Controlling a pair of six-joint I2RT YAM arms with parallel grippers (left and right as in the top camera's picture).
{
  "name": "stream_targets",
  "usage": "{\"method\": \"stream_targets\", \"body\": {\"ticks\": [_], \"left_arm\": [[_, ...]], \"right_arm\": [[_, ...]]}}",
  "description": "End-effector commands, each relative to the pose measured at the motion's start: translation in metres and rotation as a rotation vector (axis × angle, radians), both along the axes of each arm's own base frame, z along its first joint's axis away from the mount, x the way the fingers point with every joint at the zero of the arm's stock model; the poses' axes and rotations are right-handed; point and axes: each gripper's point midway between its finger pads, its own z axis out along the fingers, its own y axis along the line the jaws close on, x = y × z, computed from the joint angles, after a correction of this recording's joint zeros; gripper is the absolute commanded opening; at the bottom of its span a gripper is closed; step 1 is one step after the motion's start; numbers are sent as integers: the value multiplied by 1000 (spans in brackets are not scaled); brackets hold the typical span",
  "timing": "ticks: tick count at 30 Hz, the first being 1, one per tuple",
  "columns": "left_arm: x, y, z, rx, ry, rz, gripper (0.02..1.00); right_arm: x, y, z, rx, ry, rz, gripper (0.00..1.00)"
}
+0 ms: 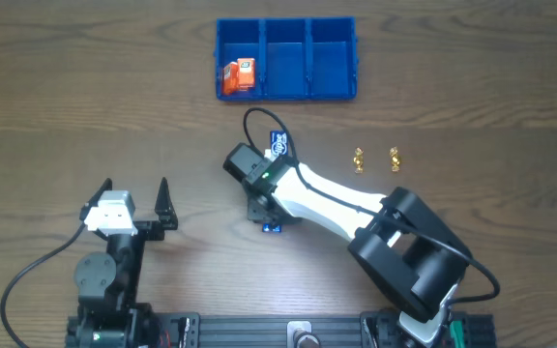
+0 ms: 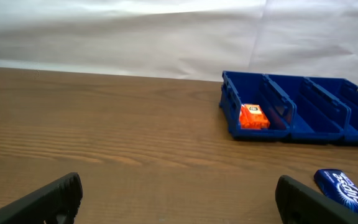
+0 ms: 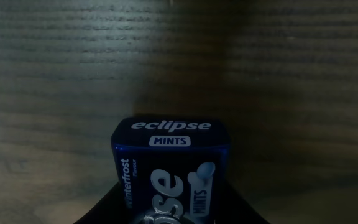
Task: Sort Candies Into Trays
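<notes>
A blue tray [image 1: 286, 92] with three compartments stands at the back of the table, with orange candies [image 1: 239, 76] in its left compartment [image 2: 248, 117]. My right gripper [image 1: 271, 220] is at mid-table, shut on a blue mint box [image 3: 171, 165] held low over the wood. A second blue mint pack [image 1: 278, 145] lies just behind it, also seen in the left wrist view [image 2: 347, 190]. Two gold-wrapped candies [image 1: 359, 159] [image 1: 395, 159] lie to the right. My left gripper [image 1: 135, 186] stands open and empty near the front left [image 2: 179, 202].
The tray's middle compartment [image 1: 286, 56] and right compartment [image 1: 332, 56] hold nothing. The right arm [image 1: 356, 208] slants across the table's middle. Bare wood stretches over the whole left side.
</notes>
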Motion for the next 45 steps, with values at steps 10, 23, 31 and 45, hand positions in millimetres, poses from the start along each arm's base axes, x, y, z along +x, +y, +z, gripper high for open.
{"method": "stream_targets", "body": {"ticks": [10,23,31,45], "left_arm": [[-1,1,-17,18,51,4,996],[-1,1,-17,18,51,4,998],[-1,1,-17,18,51,4,998],[-1,1,-17,18,51,4,998]], "right_arm": [[114,-45,188,-128,-415,10,200],[289,-65,202,-88,-583,34,202],[317,-40,136,-15,-538,68,202],[312,-27,126,-14,-526,93,533]]}}
